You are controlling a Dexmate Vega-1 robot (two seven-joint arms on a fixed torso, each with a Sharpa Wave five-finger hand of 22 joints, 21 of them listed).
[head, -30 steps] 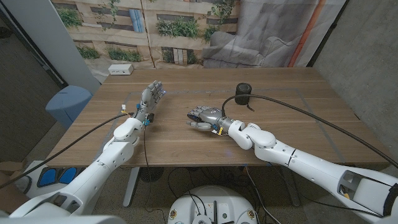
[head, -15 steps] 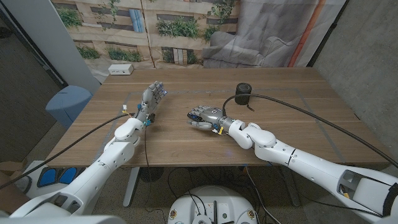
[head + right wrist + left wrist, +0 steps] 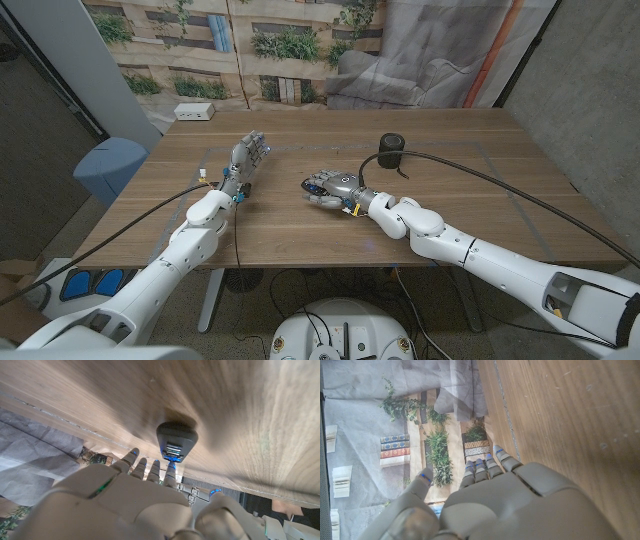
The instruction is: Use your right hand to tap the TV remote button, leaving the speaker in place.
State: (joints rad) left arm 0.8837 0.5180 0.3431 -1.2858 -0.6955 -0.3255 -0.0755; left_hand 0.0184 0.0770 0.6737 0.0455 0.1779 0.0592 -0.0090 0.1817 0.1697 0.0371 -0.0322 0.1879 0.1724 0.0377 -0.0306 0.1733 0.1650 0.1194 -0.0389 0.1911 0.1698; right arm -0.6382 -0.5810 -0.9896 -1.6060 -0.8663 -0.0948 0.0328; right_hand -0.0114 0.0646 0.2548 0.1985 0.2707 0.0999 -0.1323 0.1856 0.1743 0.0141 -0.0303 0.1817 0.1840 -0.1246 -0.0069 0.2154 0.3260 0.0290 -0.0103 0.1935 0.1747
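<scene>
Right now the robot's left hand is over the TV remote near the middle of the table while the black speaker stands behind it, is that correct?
Not quite: the head view shows the right hand, not the left hand, over the TV remote. The black speaker does stand behind it.

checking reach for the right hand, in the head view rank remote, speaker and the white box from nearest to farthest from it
1. Remote: right at the right hand's fingertips, on its left side.
2. Speaker: the black cylinder behind the hand, a little to its right.
3. White box: at the table's far left corner, well beyond the left hand.
</scene>
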